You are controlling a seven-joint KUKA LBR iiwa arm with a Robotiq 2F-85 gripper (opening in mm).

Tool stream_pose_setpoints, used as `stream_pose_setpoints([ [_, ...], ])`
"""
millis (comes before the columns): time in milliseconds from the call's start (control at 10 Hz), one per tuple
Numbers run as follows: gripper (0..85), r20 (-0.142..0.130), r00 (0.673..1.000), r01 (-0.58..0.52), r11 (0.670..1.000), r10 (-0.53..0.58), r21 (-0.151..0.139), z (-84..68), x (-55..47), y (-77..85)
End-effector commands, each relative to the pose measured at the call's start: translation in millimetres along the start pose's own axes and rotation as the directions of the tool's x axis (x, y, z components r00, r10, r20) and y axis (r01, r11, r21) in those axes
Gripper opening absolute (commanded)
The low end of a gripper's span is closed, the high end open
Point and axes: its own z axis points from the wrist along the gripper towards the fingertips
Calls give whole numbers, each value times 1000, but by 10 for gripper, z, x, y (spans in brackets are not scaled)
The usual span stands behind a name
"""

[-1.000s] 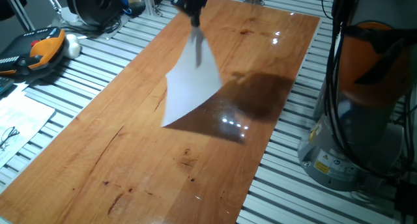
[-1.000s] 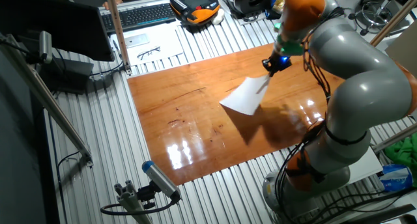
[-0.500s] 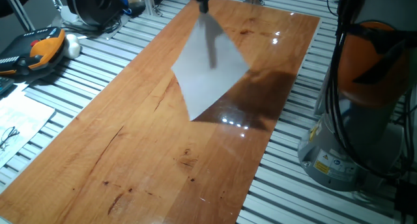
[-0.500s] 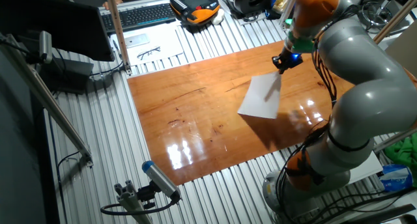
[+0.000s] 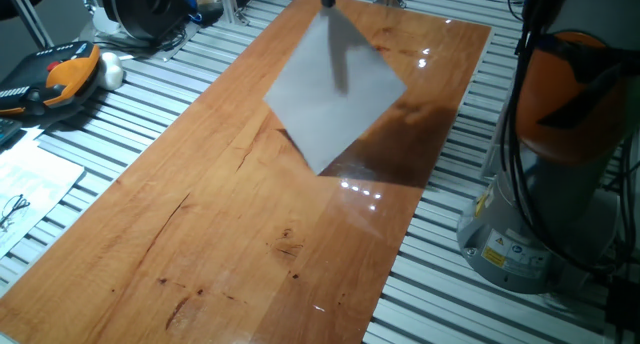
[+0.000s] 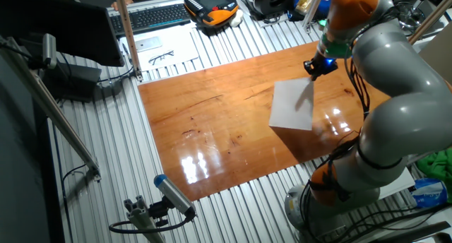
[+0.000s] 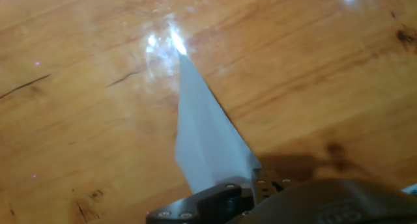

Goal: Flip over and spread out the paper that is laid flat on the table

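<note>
The paper (image 5: 335, 89) is a thin white sheet hanging in the air by one corner over the far half of the reddish-brown table (image 5: 230, 214). Its blank side faces the one fixed view. My gripper (image 6: 316, 66) is shut on the sheet's top corner, above the table's far right part. The paper also shows in the other fixed view (image 6: 291, 106), tilted, its lower edge near the wood. In the hand view the sheet (image 7: 205, 142) runs away from my fingers (image 7: 225, 193) as a narrow wedge over the table (image 7: 78, 120).
The slatted metal surface (image 5: 90, 144) surrounds the board. An orange-black handset (image 5: 60, 74) and a printed sheet with glasses (image 5: 25, 189) lie at the left. The arm's base (image 5: 560, 164) stands at the right. A keyboard (image 6: 152, 17) lies beyond the board.
My gripper has carried the paper's corner further toward the table's far right end. The hanging sheet has swung along with it and spread wider.
</note>
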Motion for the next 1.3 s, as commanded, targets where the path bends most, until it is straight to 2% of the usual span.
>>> stream_pose_setpoints([
  [0,0,-5,1000,1,1000,-1,2,1,-2,12],
  [400,0,-3,1000,24,1000,-24,16,6,-9,11],
  [700,0,-1,1000,4,1000,-4,9,6,-9,11],
  [800,0,9,1000,14,1000,-14,22,6,-9,11],
  [1000,0,36,997,70,994,-73,79,6,-9,11],
  [1100,0,41,992,111,988,-116,107,6,-9,11],
  [1200,0,37,993,108,990,-111,95,6,-9,11],
])
